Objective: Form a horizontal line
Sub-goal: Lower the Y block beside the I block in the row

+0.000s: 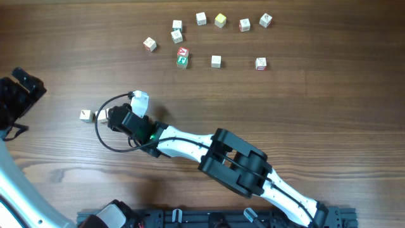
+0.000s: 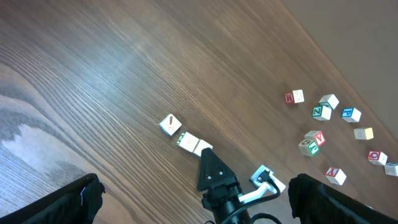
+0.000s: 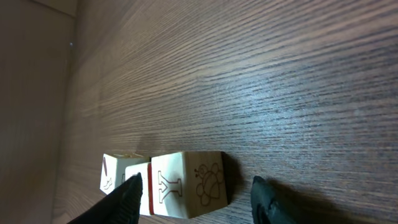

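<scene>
Your right claw (image 3: 196, 183), jaws apart, straddles one end of the line (image 3: 165, 186) at the counter's (image 1: 297, 107) nine o'clock; your left claw (image 2: 194, 186) gapes wide.

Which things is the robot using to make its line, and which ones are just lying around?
In the job:
- the row of letter cubes
- the right tool, open around the row's end

Lying about for now:
- the green-faced cube
- the yellow cube
- the other scattered cubes

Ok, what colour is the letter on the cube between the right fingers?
Dark brown Y, clearest in right wrist view.
</scene>
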Tool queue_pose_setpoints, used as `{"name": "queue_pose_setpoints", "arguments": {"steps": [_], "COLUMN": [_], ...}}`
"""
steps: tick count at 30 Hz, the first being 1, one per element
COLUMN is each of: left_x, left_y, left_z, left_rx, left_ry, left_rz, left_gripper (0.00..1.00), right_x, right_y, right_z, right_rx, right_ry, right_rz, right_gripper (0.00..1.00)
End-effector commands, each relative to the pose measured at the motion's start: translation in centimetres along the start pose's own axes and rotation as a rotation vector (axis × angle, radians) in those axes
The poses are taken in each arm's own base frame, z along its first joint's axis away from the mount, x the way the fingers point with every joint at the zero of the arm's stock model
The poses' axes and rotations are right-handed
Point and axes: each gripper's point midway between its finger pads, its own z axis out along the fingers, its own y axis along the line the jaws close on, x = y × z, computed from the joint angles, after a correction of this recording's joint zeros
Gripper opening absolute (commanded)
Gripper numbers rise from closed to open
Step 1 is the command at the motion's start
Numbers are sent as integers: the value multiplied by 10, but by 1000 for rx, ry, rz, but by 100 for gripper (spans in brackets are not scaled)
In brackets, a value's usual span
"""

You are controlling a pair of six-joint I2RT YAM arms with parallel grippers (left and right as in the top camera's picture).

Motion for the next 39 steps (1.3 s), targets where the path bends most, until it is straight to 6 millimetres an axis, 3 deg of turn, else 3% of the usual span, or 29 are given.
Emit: {"name": "queue_pose_setpoints", "arguments": {"steps": [1,5,6,9,13,15,18,22,28,31,34,36,39], "left_x": [-4,-4,-4,-4,-4,-4,-4,-4,-4,-4,-4,-4,-4], "left_y": [-3,-3,-3,-3,-3,-3,-3,-3,-3,-3,-3,-3,-3], "left_z": [-5,-5,-5,-5,-5,-5,-5,-5,-5,-5,-5,-5,-5], "left_rx": [16,16,16,16,16,16,16,16,16,16,16,16,16], "left_ry": [-14,-14,-14,-14,-14,-14,-14,-14,-14,-14,-14,-14,-14], "left_rz": [-4,-5,-4,-5,-5,-5,-4,-4,-5,-4,-5,-4,-4], "left_gripper": [100,100,100,100,100,100,100,100,100,100,100,100,100], "right_x": [6,5,5,-6,-48,-81,-122,-184,-275,-312,-330,-331,-328], "right_y": [2,2,2,7,41,61,68,32,-64,-96,-125,-153,-179], "right_z": [5,5,5,1,-24,-44,-66,-89,-109,-121,-125,-121,-112], "right_rx": [-9,-9,-9,-14,-67,-94,-71,74,323,389,448,504,547], "right_ry": [10,10,10,0,-62,-115,-174,-196,-239,-272,-267,-234,-201], "right_rz": [1,0,1,-6,-96,-167,-267,-358,-339,-348,-364,-363,-359], "right_gripper": [68,88,97,100,99,100,100,100,99,99,96,97,96]}}
